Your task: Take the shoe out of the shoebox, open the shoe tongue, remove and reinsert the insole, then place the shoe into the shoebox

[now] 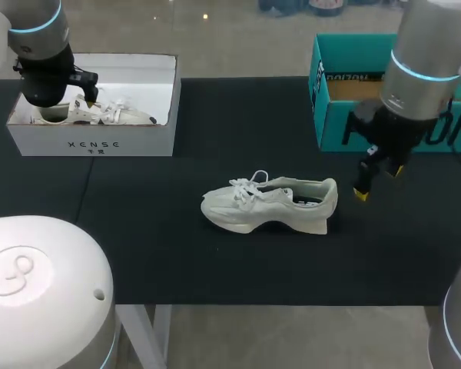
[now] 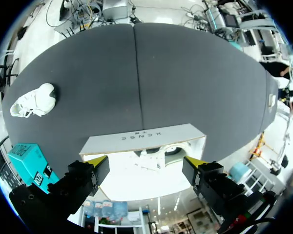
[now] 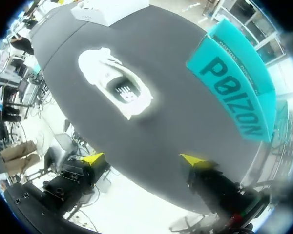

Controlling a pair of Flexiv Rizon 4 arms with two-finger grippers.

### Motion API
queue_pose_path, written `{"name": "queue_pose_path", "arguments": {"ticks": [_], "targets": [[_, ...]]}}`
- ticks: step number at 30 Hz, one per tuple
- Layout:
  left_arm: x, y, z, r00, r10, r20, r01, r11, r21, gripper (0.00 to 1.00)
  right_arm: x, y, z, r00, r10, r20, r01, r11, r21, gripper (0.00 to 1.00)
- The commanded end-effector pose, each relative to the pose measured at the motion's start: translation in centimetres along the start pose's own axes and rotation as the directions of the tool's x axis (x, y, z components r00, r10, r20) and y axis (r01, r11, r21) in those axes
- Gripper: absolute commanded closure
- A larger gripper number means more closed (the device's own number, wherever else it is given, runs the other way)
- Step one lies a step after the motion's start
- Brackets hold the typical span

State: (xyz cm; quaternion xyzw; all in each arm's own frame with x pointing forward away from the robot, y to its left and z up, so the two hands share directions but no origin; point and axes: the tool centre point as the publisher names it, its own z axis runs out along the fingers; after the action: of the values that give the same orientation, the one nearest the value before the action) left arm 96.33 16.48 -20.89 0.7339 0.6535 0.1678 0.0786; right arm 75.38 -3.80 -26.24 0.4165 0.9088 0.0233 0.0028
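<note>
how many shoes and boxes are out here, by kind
shoes: 2, the loose shoe and the boxed shoe
boxes: 2, the white shoebox and the teal box
total: 4

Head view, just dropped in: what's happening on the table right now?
One white shoe sits out on the table, untouched. The right claw hangs open beside its heel, holding nothing. The left claw is open above the white shoebox, where a second shoe lies inside. A teal box stands at the table's far right.
</note>
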Motion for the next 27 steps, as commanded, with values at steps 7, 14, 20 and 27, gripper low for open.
{"name": "queue_pose_path", "arguments": {"ticks": [7,14,20,27], "targets": [[0.01,-0.16,-0.10,1.000,0.000,-0.002,0.000,1.000,-0.002,0.00,-1.76,-4.52,-0.72,0.726,-0.675,0.128,0.658,0.629,-0.415,0.00],[0.01,-0.16,-0.10,1.000,0.000,-0.002,0.000,1.000,-0.002,0.00,-1.76,-4.52,-0.72,0.726,-0.675,0.128,0.658,0.629,-0.415,0.00],[0.01,-0.16,-0.10,1.000,0.000,-0.002,0.000,1.000,-0.002,0.00,-1.76,-4.52,-0.72,0.726,-0.675,0.128,0.658,0.629,-0.415,0.00],[0.01,-0.16,-0.10,1.000,0.000,-0.002,0.000,1.000,-0.002,0.00,-1.76,-4.52,-0.72,0.726,-0.675,0.128,0.658,0.629,-0.415,0.00]]}}
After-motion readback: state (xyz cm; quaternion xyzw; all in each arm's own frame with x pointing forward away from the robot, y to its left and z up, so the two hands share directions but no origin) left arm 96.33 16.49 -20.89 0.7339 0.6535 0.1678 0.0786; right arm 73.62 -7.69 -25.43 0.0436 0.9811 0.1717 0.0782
